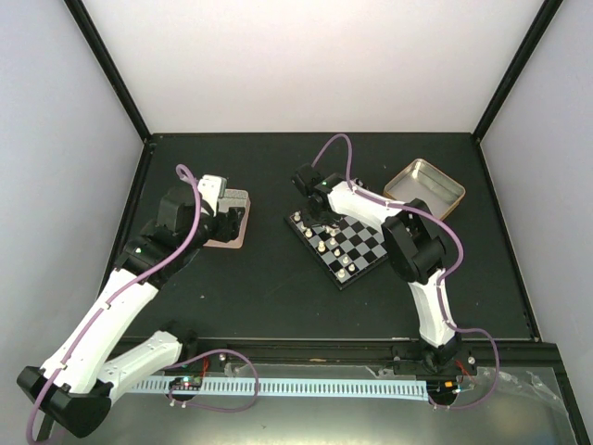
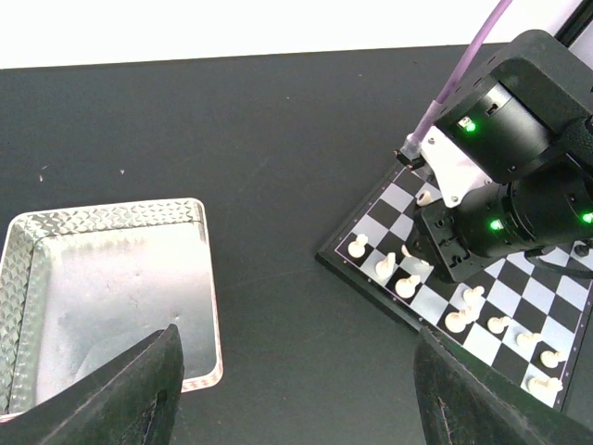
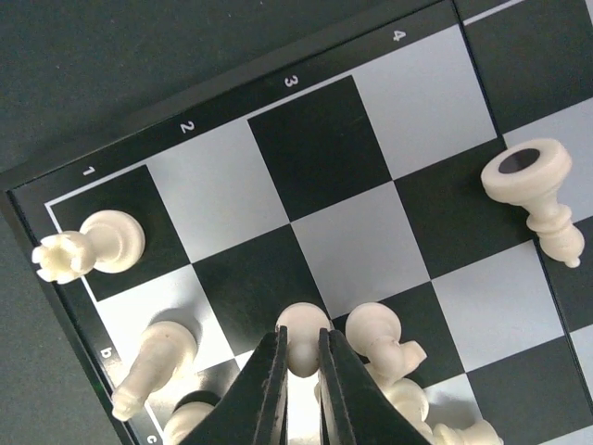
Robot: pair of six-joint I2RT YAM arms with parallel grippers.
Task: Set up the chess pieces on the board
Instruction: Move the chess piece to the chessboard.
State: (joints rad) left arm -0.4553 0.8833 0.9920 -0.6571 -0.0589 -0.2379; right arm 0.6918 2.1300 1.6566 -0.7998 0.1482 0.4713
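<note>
The board (image 1: 357, 243) lies mid-table, tilted, with several cream-white chess pieces on its left side. In the right wrist view my right gripper (image 3: 300, 357) is shut on a cream-white pawn (image 3: 302, 332) over the board (image 3: 324, 148). A rook (image 3: 88, 248) stands in the corner square; another white piece (image 3: 535, 185) lies tipped at right. My left gripper (image 2: 296, 389) is open and empty over bare table between a silver tin (image 2: 102, 287) and the board's corner (image 2: 371, 269). No black pieces show.
The second silver tin (image 1: 424, 187) sits at the back right of the table. The tin under my left gripper (image 1: 230, 221) is empty. The right arm (image 2: 510, 167) hangs over the board's far part in the left wrist view.
</note>
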